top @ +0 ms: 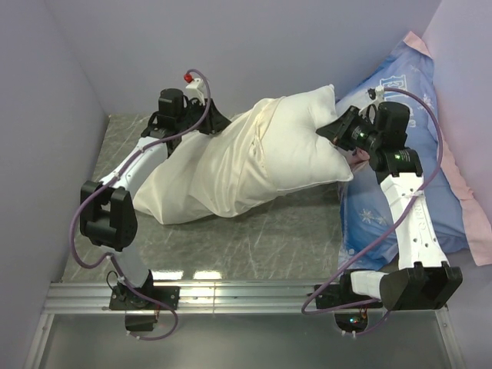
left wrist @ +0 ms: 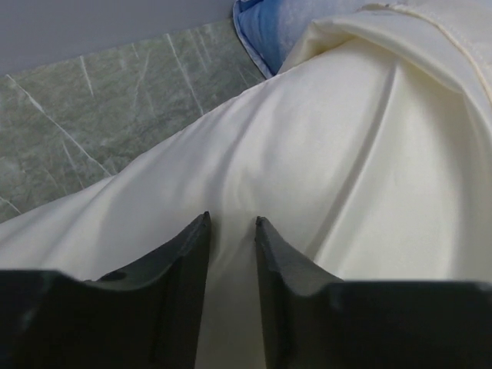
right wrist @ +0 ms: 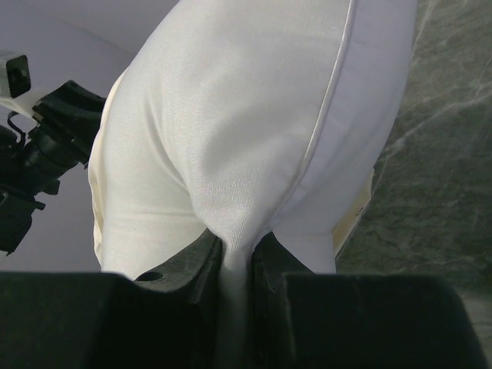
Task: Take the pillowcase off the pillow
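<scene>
The white pillow (top: 307,138) is held up over the table's middle, its right half bare. The cream pillowcase (top: 207,177) covers its left half, wrinkled, and trails down to the left. My left gripper (top: 201,123) sits at the far side of the pillowcase. In the left wrist view it (left wrist: 232,221) is closing on a fold of the cream fabric (left wrist: 330,154). My right gripper (top: 332,131) is at the pillow's right end. In the right wrist view it (right wrist: 236,240) is shut on a pinch of the white pillow (right wrist: 254,100), with a strip of cream case (right wrist: 355,215) showing beneath.
A blue printed pillow (top: 415,154) with a pink edge (top: 469,207) leans at the right, just behind my right arm; it also shows in the left wrist view (left wrist: 269,31). The grey marbled table (top: 254,231) is walled at the back and both sides.
</scene>
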### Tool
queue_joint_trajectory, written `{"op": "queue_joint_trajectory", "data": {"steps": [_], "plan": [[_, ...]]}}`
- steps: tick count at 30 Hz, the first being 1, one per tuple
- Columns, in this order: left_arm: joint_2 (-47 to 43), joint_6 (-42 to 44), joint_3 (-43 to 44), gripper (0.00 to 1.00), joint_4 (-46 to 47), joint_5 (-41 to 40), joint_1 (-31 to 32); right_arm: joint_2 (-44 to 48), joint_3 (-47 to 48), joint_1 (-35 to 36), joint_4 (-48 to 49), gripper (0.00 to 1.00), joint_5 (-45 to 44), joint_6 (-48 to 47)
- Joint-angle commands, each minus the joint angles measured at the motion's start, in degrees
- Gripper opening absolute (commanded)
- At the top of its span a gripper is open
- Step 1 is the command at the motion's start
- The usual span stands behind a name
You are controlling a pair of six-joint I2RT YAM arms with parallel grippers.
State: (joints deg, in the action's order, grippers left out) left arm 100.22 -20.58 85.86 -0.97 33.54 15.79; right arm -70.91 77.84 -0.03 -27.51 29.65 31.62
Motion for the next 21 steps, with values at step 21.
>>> {"op": "queue_joint_trajectory", "data": {"steps": [21], "plan": [[-8.8,-6.0,-6.2,0.07,4.7,-11.0,-5.9,3.9,10.8,0.3,0.4,0.00,-0.8,0.6]]}}
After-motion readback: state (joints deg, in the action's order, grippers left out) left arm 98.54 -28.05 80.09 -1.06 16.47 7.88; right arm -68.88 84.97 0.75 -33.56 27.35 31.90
